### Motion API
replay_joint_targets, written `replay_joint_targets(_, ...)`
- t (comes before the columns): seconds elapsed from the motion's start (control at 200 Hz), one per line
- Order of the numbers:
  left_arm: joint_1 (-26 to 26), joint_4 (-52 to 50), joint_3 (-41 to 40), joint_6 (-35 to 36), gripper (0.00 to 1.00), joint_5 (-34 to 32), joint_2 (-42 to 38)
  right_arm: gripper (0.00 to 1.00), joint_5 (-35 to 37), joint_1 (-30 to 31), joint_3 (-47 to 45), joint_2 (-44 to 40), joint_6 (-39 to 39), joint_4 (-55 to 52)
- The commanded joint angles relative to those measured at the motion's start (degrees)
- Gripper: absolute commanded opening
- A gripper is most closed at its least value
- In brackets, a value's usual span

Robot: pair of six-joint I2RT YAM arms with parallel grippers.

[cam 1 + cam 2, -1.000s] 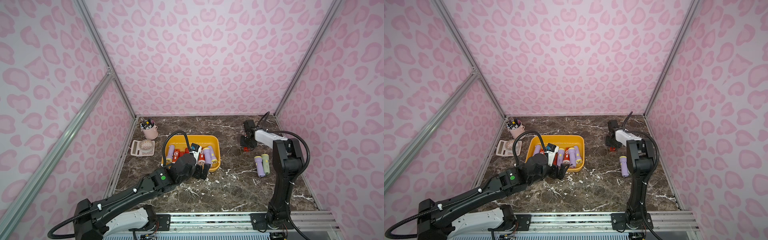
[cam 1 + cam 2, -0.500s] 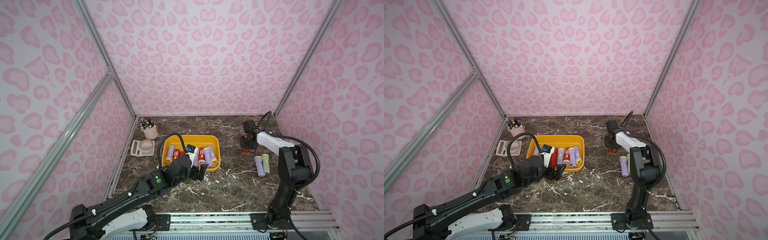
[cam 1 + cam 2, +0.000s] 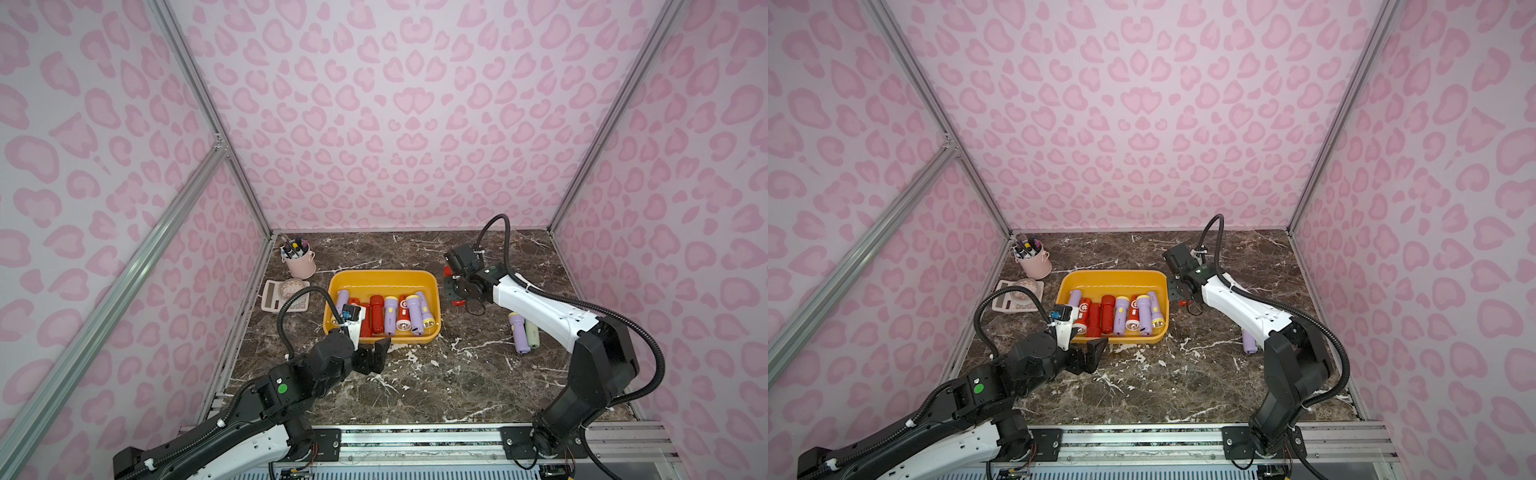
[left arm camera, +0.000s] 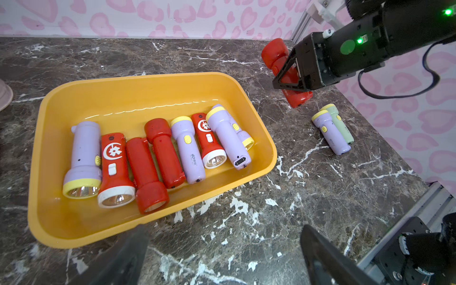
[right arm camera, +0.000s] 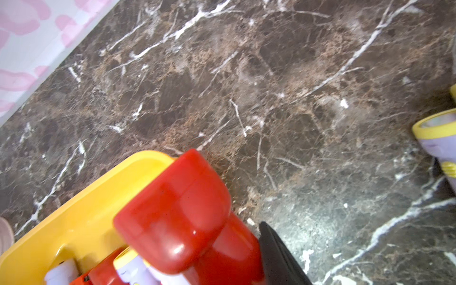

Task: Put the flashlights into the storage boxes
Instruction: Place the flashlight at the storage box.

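R gripper (image 4: 288, 75) clamps red flashlight (image 4: 273, 53) (L gripper (image 4: 222, 256) spread wide).

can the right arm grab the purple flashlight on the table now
Probably not yet: the right end effector is shut on a red flashlight. The purple flashlight lies uncovered beside a green flashlight, so it looks reachable once the red is released.

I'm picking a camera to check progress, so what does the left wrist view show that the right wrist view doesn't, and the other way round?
Left wrist only: the whole yellow tray with eight flashlights inside, the pale green flashlight on the table, the right gripper from outside. Right wrist only: a close-up of the red flashlight head. Both: that red flashlight held in the gripper, the tray's corner, the lilac flashlight on the table.
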Motion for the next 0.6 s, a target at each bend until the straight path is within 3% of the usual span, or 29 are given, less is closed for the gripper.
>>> replay_joint_targets(0.0, 0.00, -2.39, -1.13, -1.33, 0.98, -1.41, -3.14, 0.38, 2.12, 2.85, 0.36, 0.83, 2.79, -0.85)
replay_joint_targets(0.32, -0.07, -4.39, -2.94, -3.10, 0.98, -0.58, -9.31, 0.38, 3.13, 8.88, 1.21, 5.03, 6.03, -0.49)
replay_joint_targets(0.595, -0.09, -4.23, -2.81, -3.04, 0.98, 0.17, -9.44, 0.38, 2.45, 9.80, 1.55, 8.75, 7.13, 0.73)
